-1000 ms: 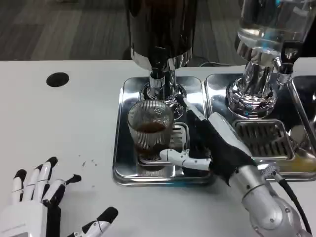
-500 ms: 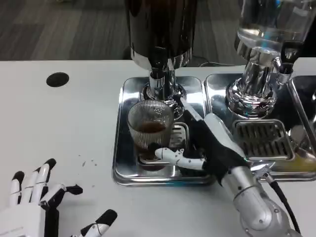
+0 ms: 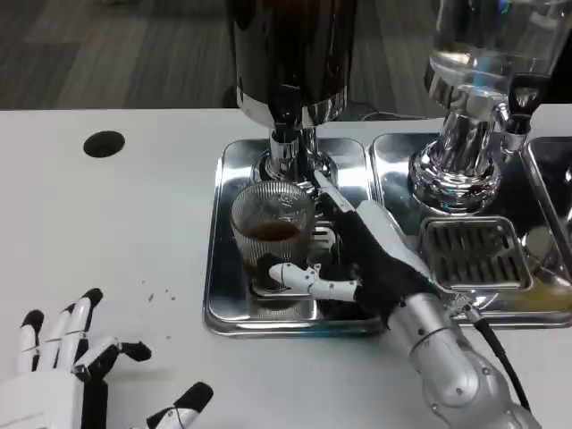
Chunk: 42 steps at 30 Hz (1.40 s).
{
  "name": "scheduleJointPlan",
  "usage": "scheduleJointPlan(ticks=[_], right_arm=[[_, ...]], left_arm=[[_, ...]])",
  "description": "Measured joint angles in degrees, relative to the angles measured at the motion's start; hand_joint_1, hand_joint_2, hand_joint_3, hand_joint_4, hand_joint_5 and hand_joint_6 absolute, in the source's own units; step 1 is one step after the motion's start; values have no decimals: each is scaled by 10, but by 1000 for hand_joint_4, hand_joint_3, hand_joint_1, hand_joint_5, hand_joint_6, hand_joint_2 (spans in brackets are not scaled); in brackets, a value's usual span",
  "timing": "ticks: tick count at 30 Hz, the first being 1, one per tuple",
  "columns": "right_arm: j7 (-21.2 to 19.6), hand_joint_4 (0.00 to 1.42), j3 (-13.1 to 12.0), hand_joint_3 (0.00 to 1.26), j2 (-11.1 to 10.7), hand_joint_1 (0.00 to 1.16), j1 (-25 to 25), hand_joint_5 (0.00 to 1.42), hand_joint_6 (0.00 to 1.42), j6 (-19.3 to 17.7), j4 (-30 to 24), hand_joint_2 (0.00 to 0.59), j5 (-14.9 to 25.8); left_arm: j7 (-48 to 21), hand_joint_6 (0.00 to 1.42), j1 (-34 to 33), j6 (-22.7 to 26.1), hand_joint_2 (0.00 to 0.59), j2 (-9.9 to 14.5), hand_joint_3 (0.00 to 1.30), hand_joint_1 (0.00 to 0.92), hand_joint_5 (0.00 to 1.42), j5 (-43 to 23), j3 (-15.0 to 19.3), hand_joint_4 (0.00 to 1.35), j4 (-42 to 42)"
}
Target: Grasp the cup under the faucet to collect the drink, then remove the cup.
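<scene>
A ribbed glass cup, partly filled with dark drink, stands on the left steel drip tray under the faucet of the dark dispenser. My right hand reaches in from the right, its fingers spread around the cup. The thumb lies across the cup's lower front, and a finger stretches past the rim's right side. The grip has not closed yet. My left hand rests open at the table's bottom left, holding nothing.
A second dispenser with a clear tank stands on its own steel tray at the right. A black round hole marks the table at the far left. White tabletop stretches between the left hand and the trays.
My right hand has slid left toward the cup, with the thumb now across its lower front. The left hand has barely moved. The cup has stayed in place.
</scene>
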Motion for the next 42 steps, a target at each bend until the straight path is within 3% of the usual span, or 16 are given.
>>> scheduleJointPlan(ticks=[17, 22, 42], right_arm=[[-16, 7, 0, 0, 9, 618, -13, 1, 88, -24, 34, 164, 8], [-22, 78, 0, 0, 11, 640, -16, 51, 105, -30, 47, 160, 8], [-57, 329, -5, 301, 22, 687, -24, 223, 197, -56, 88, 185, 8]], left_arm=[[0, 0, 1, 0, 97, 0, 640, 0, 115, 0, 9, 28, 0], [0, 5, 1, 0, 95, 0, 643, 0, 115, -1, 10, 28, 2], [1, 11, -1, -2, 105, -1, 645, 0, 126, -22, 13, 36, 10]])
